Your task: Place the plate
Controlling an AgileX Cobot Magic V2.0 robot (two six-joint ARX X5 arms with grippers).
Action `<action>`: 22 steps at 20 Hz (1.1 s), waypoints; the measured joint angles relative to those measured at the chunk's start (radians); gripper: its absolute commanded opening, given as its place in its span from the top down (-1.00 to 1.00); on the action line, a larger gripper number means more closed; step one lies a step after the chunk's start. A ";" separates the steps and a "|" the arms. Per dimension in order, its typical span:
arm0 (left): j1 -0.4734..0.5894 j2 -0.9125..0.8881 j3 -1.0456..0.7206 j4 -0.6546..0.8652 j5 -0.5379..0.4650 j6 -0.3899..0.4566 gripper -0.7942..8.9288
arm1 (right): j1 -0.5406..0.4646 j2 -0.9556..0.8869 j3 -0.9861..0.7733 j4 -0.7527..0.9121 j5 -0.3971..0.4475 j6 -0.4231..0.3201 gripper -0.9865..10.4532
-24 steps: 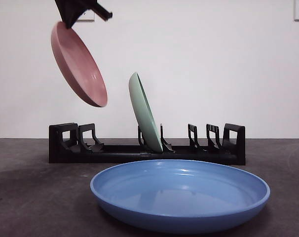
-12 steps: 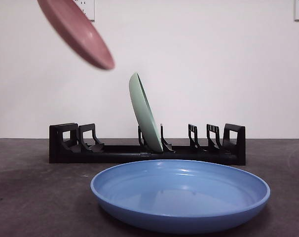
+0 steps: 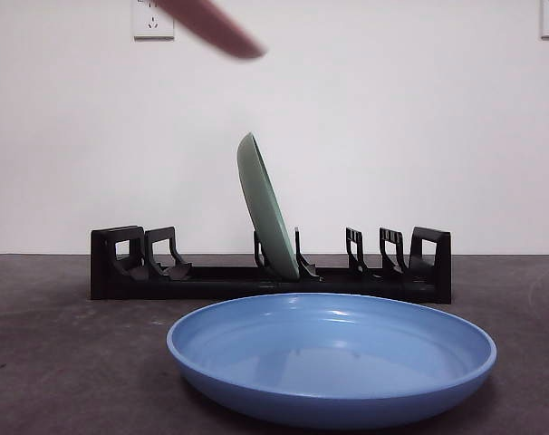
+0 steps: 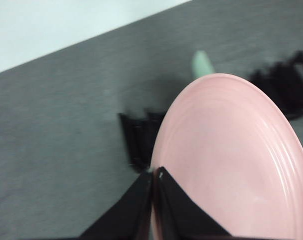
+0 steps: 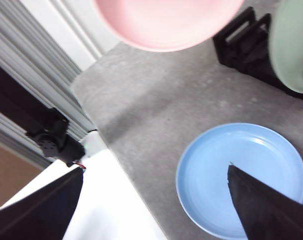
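Observation:
My left gripper (image 4: pixel 154 177) is shut on the rim of a pink plate (image 4: pixel 231 160). In the front view only the plate's lower edge (image 3: pixel 216 27) shows, blurred, at the top left, high above the black dish rack (image 3: pixel 130 263). The right wrist view catches the pink plate (image 5: pixel 166 20) in the air above the table. A green plate (image 3: pixel 265 213) stands tilted in a middle slot of the rack. A blue plate (image 3: pixel 333 358) lies flat in front of the rack. My right gripper (image 5: pixel 154 200) hovers open high above the blue plate (image 5: pixel 241 177), holding nothing.
The rack has free slots at both ends (image 3: pixel 383 254). A wall with a socket (image 3: pixel 152 18) rises behind the table. In the right wrist view the table's edge (image 5: pixel 124 165) runs beside a white floor and a grey frame.
The pink plate has risen and moved right, from beside the green plate's top to the upper edge of the front view. The arm's dark tip has left that view.

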 measured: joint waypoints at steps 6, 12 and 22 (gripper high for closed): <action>-0.013 -0.074 -0.110 0.031 0.152 -0.011 0.82 | 0.000 -0.117 0.000 -0.092 0.134 0.004 0.01; -0.013 -0.151 -0.326 0.148 0.305 -0.024 0.82 | 0.000 -0.204 0.000 -0.177 0.270 0.033 0.01; -0.006 -0.244 -0.716 0.426 0.459 -0.090 0.82 | 0.000 -0.247 0.000 -0.198 0.306 0.107 0.01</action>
